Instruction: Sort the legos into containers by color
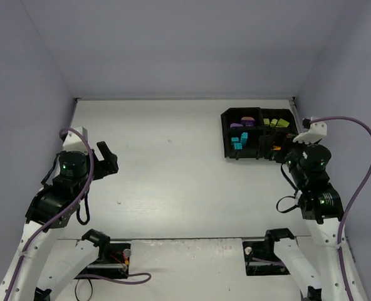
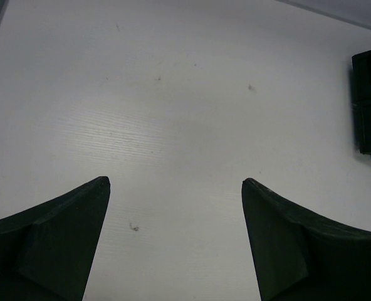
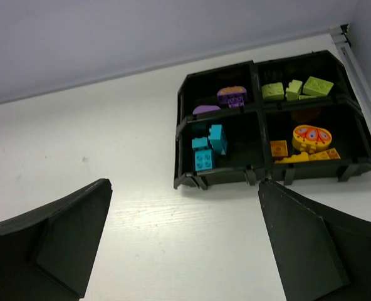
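left jaws spread, empty | right jaws spread, empty | legos in tray, upper right, one color per compartment

1. No word, letter, brand name or number can be read in any of the three views.
2. The only printed mark is a red and white winged pattern, rather like a butterfly, on the top face of a yellow oval brick. It carries no lettering.
3. That brick lies in the compartment at about 4 o'clock of the tray as the right wrist view shows it. In the top view the pattern is too small to make out.
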Robot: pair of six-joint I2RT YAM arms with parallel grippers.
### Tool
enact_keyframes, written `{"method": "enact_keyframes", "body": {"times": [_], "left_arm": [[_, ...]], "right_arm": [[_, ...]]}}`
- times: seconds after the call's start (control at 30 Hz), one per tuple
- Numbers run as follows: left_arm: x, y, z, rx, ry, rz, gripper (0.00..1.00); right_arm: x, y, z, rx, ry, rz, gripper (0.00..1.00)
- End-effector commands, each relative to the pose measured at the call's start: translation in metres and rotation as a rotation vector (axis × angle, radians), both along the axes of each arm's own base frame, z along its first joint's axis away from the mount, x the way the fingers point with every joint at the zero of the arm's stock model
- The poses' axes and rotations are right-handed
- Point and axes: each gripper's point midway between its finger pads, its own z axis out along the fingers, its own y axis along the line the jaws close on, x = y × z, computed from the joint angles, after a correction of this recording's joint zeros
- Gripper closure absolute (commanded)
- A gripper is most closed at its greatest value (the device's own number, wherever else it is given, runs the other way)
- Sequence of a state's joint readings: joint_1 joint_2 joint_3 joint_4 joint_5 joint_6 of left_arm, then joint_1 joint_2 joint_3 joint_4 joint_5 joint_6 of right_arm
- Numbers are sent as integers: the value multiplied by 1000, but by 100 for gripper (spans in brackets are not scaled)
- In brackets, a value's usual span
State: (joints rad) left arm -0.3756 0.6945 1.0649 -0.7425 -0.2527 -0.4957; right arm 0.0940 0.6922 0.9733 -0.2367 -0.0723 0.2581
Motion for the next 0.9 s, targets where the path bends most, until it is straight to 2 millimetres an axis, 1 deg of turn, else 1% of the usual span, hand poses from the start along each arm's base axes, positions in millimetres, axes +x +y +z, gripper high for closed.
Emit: {"method": "enact_keyframes", "body": {"times": [0.0, 0.07, 0.1, 0.17, 0.2, 0.3, 0.5, 0.57, 0.67, 0.77, 0.87], "left_arm": [[14, -2, 8, -32, -38, 32, 21], [15, -2, 2, -41, -20, 43, 21], [16, -3, -4, -37, -2, 47, 21], [17, -2, -11, -32, 14, 53, 21], [17, -2, -15, -26, 25, 56, 21], [16, 1, -19, -11, 47, 67, 21], [12, 2, -17, -9, 64, 70, 21], [10, 3, -18, -5, 71, 70, 21], [4, 11, -12, 12, 75, 95, 21], [-1, 10, -5, 2, 73, 83, 21], [-7, 10, -5, -16, 81, 86, 21]], "right_arm": [[-3, -6, 7, -19, -44, -60, 0], [-4, -4, 1, -32, -31, -53, 0], [-6, -3, 2, -29, -35, -62, 0], [-7, -2, 0, -28, -34, -65, 0], [-9, -5, 2, -30, -43, -77, 0], [-11, -4, 2, -42, -44, -75, 0], [-16, 0, 8, -40, -59, -60, 0], [-18, 4, 9, -37, -61, -34, 0], [-23, 6, 10, -27, -67, -20, 0], [-26, 8, 8, -17, -68, -8, 0], [-28, 11, 7, -13, -65, 9, 0]]}}
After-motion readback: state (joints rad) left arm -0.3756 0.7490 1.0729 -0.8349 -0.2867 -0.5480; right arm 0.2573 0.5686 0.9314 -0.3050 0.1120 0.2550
